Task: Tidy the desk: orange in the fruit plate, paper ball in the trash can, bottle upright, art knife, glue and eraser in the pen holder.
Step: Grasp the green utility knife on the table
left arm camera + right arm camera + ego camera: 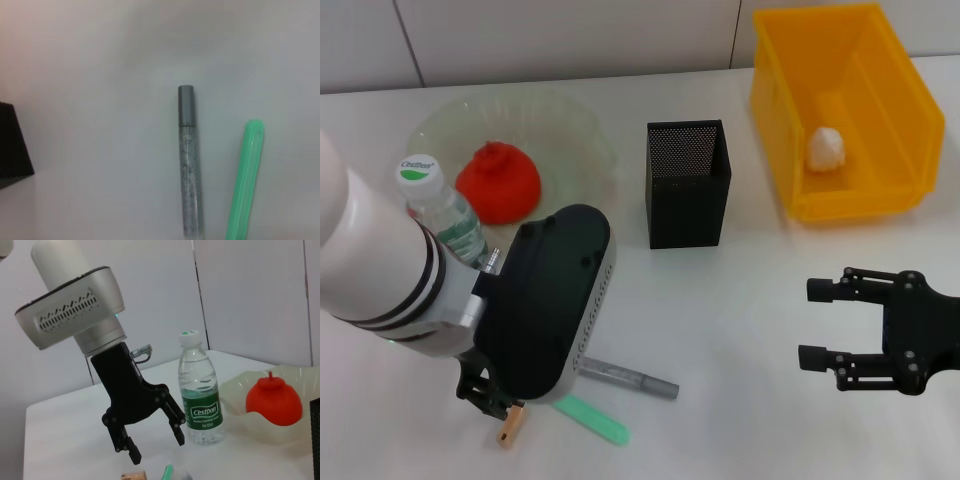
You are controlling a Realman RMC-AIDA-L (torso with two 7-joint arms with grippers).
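Note:
My left gripper (490, 398) hangs open just above the table near its front left, also seen in the right wrist view (156, 446). The tan eraser (509, 426) (133, 475) lies right below its fingertips, not held. A long green stick (591, 420) (246, 180) and a long grey stick (630, 378) (189, 160) lie beside it. The bottle (442, 208) (200, 390) stands upright. The orange (498, 182) (274, 400) sits in the fruit plate (575, 125). The paper ball (826, 148) lies in the trash can (775, 110). My right gripper (820, 324) is open and empty at the right.
The pen holder (687, 185) stands at the table's middle back, between the fruit plate and the trash can; its corner shows in the left wrist view (12, 145). My left forearm covers the table in front of the bottle.

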